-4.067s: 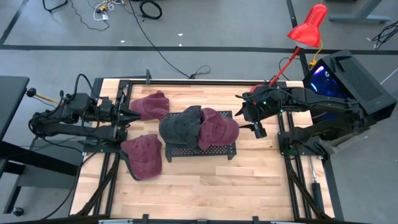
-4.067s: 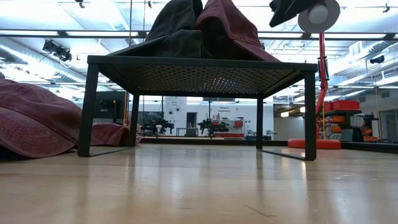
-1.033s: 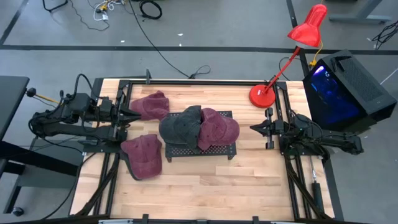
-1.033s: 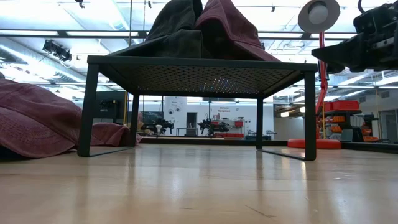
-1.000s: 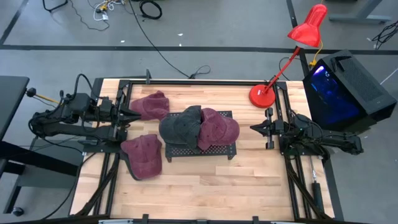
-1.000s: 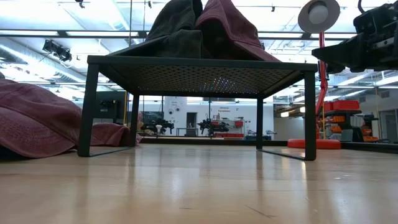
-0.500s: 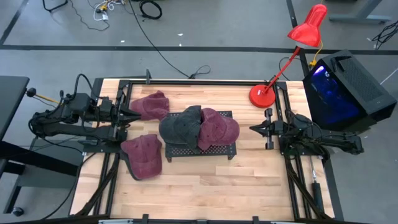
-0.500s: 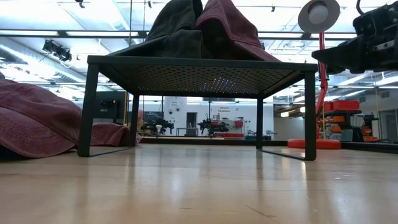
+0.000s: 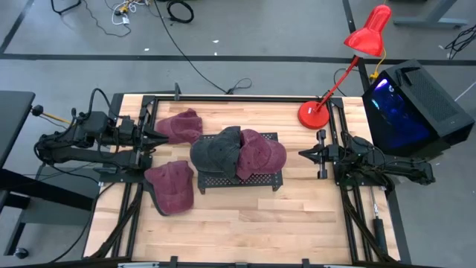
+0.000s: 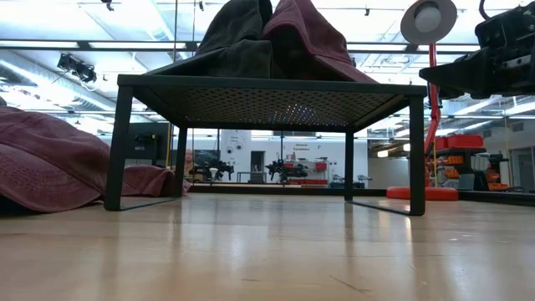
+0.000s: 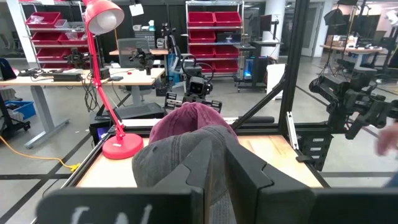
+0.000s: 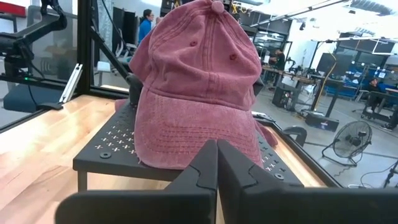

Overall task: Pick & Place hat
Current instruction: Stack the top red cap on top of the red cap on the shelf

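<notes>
Soft cotton, the red hat [image 12: 198, 93] ahead of our right claw [image 12: 217, 163], pressed together and empty; we should pinch its stiffer brim.

Wooden table [image 9: 245, 216] | centre: black perforated stand [image 9: 242, 181] | left: two maroon caps [image 9: 172, 186] [image 9: 179, 126] | far right: red desk lamp [image 9: 313, 115]

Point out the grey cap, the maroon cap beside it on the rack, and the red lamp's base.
grey cap [image 9: 214, 151], high view, on its crown
maroon cap on the rack [image 9: 262, 154], high view, on its crown
red lamp's base [image 9: 313, 115], high view, centre of the round foot
</notes>
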Controlling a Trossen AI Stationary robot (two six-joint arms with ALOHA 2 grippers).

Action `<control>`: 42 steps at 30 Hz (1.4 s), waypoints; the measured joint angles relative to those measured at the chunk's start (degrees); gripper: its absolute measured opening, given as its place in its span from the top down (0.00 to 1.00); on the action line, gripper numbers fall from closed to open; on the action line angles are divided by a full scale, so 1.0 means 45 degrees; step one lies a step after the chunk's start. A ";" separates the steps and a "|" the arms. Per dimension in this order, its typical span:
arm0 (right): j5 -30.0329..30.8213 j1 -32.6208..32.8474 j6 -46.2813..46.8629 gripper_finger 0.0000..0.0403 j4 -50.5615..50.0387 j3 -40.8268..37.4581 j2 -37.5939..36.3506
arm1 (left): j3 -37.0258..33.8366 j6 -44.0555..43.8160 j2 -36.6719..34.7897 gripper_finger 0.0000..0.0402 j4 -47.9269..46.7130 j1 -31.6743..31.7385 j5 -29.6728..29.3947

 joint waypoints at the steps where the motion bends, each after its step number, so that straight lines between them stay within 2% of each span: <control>1: 0.0000 0.0000 0.0008 0.99 0.0004 0.0000 0.0000 | 0.0000 0.0002 0.0001 0.88 0.0001 0.0000 0.0000; 35: 0.0000 0.0005 0.0008 0.99 0.0023 0.0005 0.0000 | 0.0000 0.0080 -0.0001 0.88 0.0031 -0.0004 -0.0292; 38: 0.0000 0.0000 0.0008 0.99 0.0023 0.0005 0.0000 | 0.0000 0.0025 0.0076 0.88 0.0578 -0.0003 -0.0292; 42: 0.0000 0.0005 0.0008 0.99 0.0023 0.0005 0.0000 | 0.0001 -0.1027 0.0086 0.88 0.1456 -0.0002 -0.0291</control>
